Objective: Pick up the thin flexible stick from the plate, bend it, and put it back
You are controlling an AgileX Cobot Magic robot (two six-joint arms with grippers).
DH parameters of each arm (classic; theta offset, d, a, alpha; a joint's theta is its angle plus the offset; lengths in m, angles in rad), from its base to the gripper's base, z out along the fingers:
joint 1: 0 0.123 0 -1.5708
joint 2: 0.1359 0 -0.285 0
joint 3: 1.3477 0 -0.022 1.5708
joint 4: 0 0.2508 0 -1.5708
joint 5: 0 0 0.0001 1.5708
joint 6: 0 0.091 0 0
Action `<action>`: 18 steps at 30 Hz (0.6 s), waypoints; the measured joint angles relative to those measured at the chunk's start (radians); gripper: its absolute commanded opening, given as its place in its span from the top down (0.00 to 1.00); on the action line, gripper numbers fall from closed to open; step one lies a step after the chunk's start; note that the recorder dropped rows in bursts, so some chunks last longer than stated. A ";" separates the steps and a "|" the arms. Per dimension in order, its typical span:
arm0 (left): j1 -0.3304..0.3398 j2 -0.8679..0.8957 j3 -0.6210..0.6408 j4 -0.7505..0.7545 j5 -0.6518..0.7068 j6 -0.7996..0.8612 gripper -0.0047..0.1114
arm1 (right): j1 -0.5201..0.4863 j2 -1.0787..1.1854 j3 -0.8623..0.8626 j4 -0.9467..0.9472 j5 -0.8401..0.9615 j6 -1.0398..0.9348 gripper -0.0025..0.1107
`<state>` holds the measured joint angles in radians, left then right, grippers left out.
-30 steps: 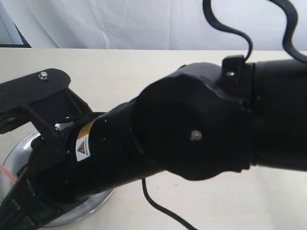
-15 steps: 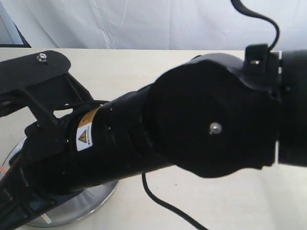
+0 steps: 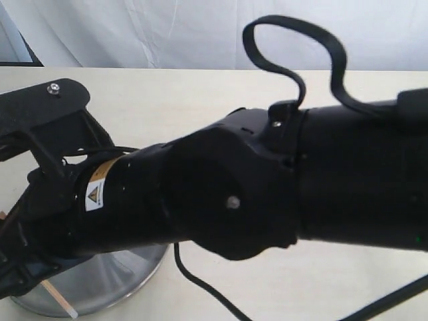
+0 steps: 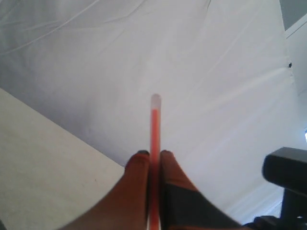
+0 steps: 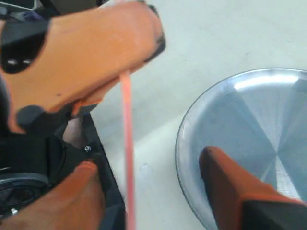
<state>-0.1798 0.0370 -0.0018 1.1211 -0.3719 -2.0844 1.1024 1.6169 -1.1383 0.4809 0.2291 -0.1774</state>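
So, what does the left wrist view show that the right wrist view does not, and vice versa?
Only the left wrist view shows the pale tip of the thin flexible stick, against a white cloth. Only the right wrist view shows the plate and the right gripper, open with one finger on each side of the stick. Both show the left gripper shut on the stick.

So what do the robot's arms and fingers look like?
The big arm is fat, round and shiny black, with a white-and-yellow warning sticker, a silver screw and black cables looping off it. The fingers are orange with black bits.
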 measured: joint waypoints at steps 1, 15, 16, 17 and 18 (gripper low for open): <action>0.000 0.000 0.000 -0.016 -0.007 0.000 0.96 | 0.000 0.010 0.000 0.000 -0.004 0.000 0.63; 0.000 0.000 0.005 -0.101 -0.028 0.008 0.96 | 0.011 0.124 -0.006 0.002 -0.058 -0.009 0.98; 0.000 0.000 0.005 -0.099 -0.021 0.008 0.96 | 0.011 0.124 -0.006 0.002 -0.058 -0.009 0.98; 0.000 0.000 0.005 -0.093 -0.016 0.008 0.95 | 0.011 0.122 -0.006 0.002 -0.055 -0.009 0.98; 0.000 0.000 0.005 -0.080 -0.010 0.008 0.93 | 0.011 0.117 -0.006 0.002 -0.050 -0.009 0.98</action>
<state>-0.1798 0.0370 0.0029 1.0415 -0.3819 -2.0762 1.1129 1.7344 -1.1440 0.4832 0.1789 -0.1863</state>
